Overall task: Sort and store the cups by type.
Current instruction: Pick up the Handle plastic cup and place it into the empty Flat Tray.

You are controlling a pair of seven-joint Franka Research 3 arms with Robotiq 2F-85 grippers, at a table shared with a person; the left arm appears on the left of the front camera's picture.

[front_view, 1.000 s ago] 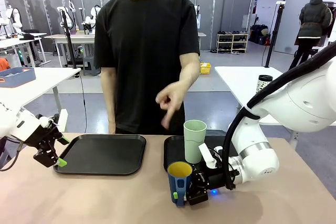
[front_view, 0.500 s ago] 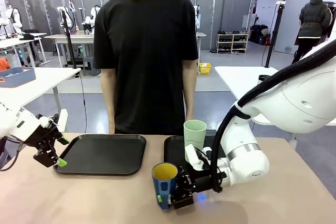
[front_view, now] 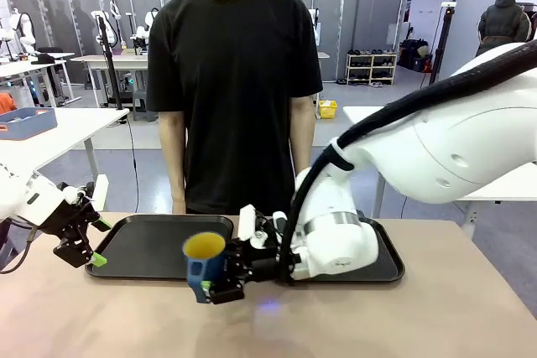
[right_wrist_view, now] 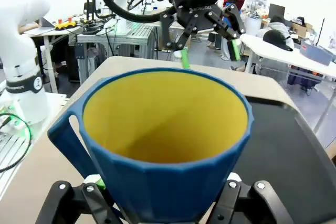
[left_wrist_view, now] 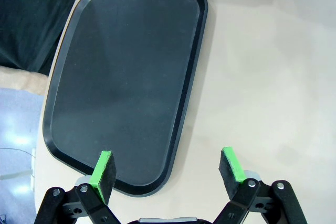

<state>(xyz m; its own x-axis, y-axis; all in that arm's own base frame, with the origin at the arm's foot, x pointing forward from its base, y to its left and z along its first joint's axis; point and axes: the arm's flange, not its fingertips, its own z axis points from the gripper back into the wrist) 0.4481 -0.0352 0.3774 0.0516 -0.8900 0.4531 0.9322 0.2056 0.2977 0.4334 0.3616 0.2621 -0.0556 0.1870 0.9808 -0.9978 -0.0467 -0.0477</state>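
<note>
Carrying the blue mug (front_view: 205, 260) clamped in my right gripper (front_view: 220, 278), I'd keep it upright. Lower gently onto the left tray (front_view: 159, 246) at ten o'clock; my left gripper (left_wrist_view: 167, 170) hangs open.

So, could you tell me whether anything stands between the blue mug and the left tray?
Nothing visible does: the right gripper holds the mug upright just at the left tray's near right corner, and the tray is bare.

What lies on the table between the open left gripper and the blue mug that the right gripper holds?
The left black tray lies between the left gripper and the blue mug in the front view, with nothing on it.
</note>
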